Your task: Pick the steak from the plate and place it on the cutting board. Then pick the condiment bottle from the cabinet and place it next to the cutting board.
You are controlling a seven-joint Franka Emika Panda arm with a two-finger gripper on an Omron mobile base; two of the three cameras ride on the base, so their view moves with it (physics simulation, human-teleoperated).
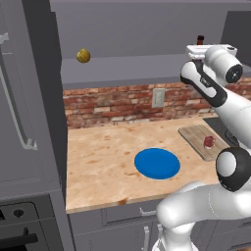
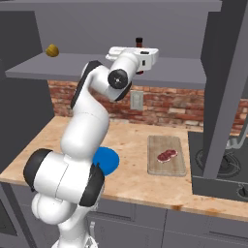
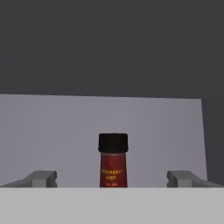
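Steak (image 2: pixel 167 155) lies on the cutting board (image 2: pixel 167 167); my gripper (image 3: pixel 113 179), spread wide, faces the condiment bottle (image 3: pixel 113 160) on the cabinet (image 3: pixel 65 131) shelf.

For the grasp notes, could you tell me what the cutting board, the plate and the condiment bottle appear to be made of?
Cutting board: wood, matte, light brown with faint grain.
Plate: probably glazed ceramic or plastic; uniform bright blue, no texture.
Condiment bottle: likely glass or plastic, dark red-brown, with a black cap and an orange-lettered label.
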